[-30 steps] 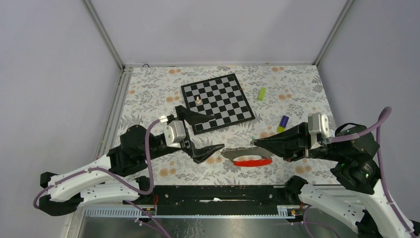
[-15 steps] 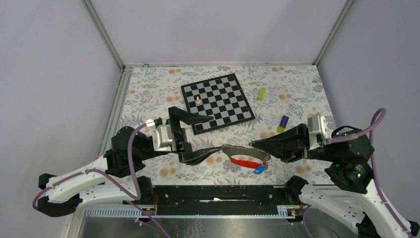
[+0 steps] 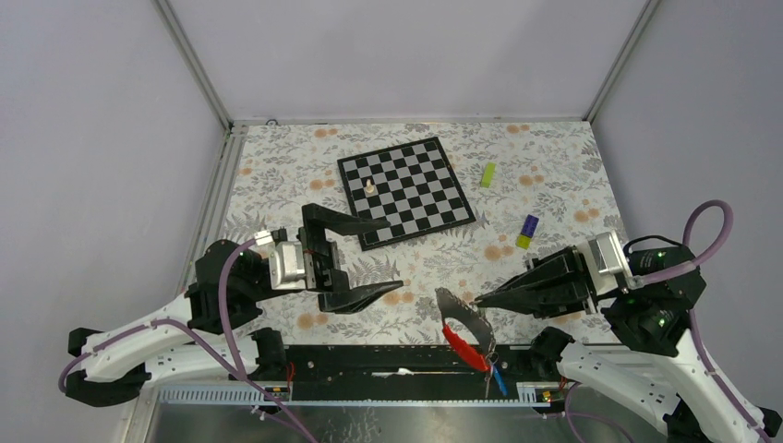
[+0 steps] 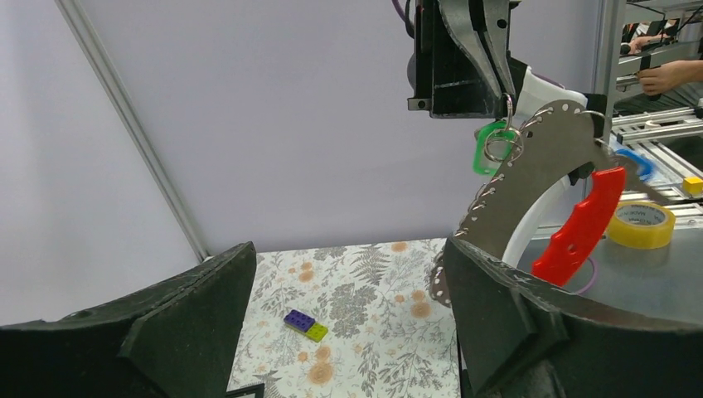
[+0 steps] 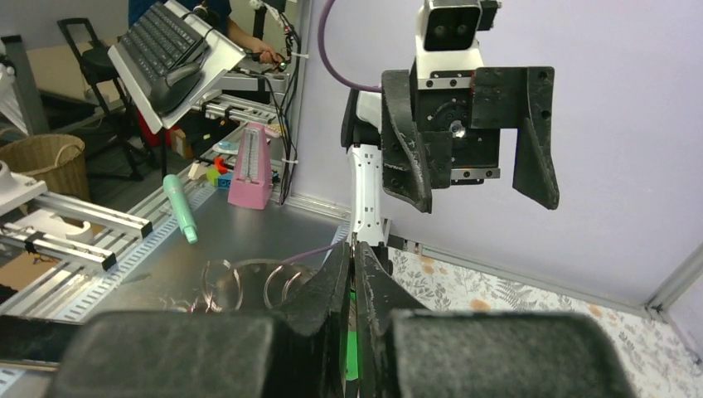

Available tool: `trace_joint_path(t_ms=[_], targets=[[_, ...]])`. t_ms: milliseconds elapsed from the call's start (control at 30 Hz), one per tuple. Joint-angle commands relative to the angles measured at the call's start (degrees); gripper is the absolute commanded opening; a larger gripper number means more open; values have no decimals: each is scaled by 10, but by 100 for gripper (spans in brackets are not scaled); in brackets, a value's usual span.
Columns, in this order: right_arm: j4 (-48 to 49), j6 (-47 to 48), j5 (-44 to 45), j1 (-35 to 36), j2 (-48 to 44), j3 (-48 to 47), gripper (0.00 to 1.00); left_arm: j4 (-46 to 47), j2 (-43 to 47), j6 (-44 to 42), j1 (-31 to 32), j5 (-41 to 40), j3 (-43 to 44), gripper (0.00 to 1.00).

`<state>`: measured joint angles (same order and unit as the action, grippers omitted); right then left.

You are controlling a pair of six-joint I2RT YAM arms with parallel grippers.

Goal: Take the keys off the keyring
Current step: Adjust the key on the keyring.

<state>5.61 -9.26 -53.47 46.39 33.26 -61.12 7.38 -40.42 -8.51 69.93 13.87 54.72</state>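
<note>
The print on the yellow tape roll (image 4: pixel 642 224) is too small to read. The right jaws are pinched shut on the keyring (image 4: pixel 500 145), which is held in the air over the near edge of the worktop (image 3: pixel 277 175), right of centre. A grey curved plate (image 3: pixel 459 312) and red strap (image 3: pixel 462 346) hang from it, their long axis trailing toward the near side. A green key (image 4: pixel 479 157) sits at the ring and a blue key (image 3: pixel 499 378) at the near end. The left jaws stand wide, apart on the left.

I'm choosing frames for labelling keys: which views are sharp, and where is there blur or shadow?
Top external: evenly lit and sharp, but the keys are tiny there. Left wrist: the keyring is crisp; the left fingers are dark, soft. Right wrist: the right fingers are blurred, nearly black.
</note>
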Motion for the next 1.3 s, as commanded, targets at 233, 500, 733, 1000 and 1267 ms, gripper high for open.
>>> trace_joint_path(t_ms=[233, 500, 733, 1000, 1267], targets=[[-43, 193, -51, -1, -14, -23, 0, 11, 6, 0, -1, 17, 6, 88], [-201, 400, -107, 0, 23, -119, 0, -2, 4, -12, -1, 14, 9, 87], [-342, 604, -69, 0, 49, -213, 0, -27, 10, -40, -1, 5, 13, 86], [-441, 725, 4, 0, 77, -265, 0, -6, 16, -56, -1, 11, 5, 86], [-239, 497, 92, 0, 35, -125, 0, 16, -16, -6, -1, -12, 28, 72]])
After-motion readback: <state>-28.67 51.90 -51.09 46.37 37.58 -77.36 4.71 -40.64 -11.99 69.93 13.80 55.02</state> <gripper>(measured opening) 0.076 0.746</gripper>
